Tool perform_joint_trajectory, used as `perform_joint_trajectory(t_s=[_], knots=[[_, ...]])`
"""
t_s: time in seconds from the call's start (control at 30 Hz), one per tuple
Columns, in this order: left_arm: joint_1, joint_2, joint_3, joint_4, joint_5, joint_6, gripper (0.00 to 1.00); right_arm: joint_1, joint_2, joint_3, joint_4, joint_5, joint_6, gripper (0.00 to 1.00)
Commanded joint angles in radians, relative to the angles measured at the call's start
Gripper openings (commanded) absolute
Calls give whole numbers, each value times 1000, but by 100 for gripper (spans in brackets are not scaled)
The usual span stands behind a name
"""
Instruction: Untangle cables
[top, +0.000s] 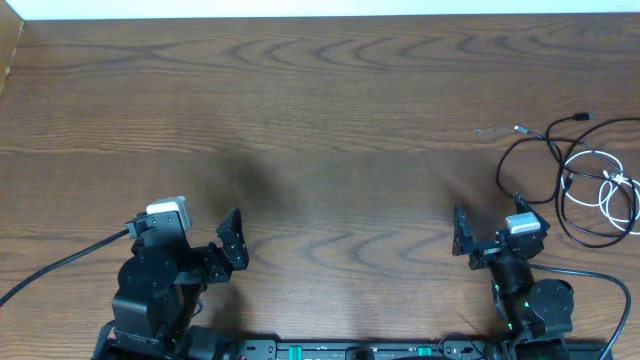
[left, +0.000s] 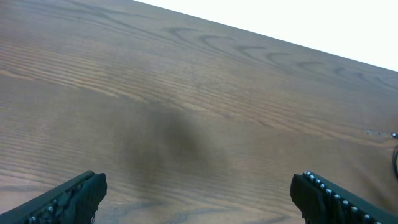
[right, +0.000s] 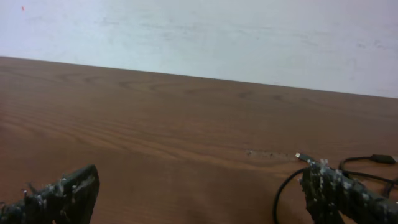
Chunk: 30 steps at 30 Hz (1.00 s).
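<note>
The black cable (top: 532, 170) lies in loose loops at the right side of the table, with one plug end (top: 520, 129) pointing left and another (top: 582, 117) toward the back. The white cable (top: 612, 192) is coiled inside and over the black loops near the right edge. My right gripper (top: 489, 228) is open and empty, just in front of and left of the cables. In the right wrist view its fingers (right: 199, 196) are wide apart, and the black cable (right: 281, 191) curves beside the right finger. My left gripper (top: 238, 243) is open and empty at the front left, far from the cables; its jaws also show in the left wrist view (left: 199, 198).
The wooden table (top: 320, 120) runs back to a white wall. A thick black arm cable (top: 60, 262) trails off the front left, and another (top: 600, 280) sits at the front right. A faint scuffed mark (top: 490, 130) lies left of the cable plug.
</note>
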<state>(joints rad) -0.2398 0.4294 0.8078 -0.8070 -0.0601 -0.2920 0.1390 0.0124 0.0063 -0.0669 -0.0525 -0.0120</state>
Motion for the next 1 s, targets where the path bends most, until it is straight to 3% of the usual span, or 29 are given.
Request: perform_joint_trajectory(t_s=[0.0, 0.67, 0.97], knots=[[-2, -2, -6, 1, -19, -1, 99, -8, -7, -1, -4, -6, -12, 99], [-2, -2, -6, 1, -19, -1, 99, -9, -7, -1, -5, -6, -12, 99], [-2, -2, -6, 1, -19, -1, 99, -82, -4, -1, -4, -6, -12, 99]])
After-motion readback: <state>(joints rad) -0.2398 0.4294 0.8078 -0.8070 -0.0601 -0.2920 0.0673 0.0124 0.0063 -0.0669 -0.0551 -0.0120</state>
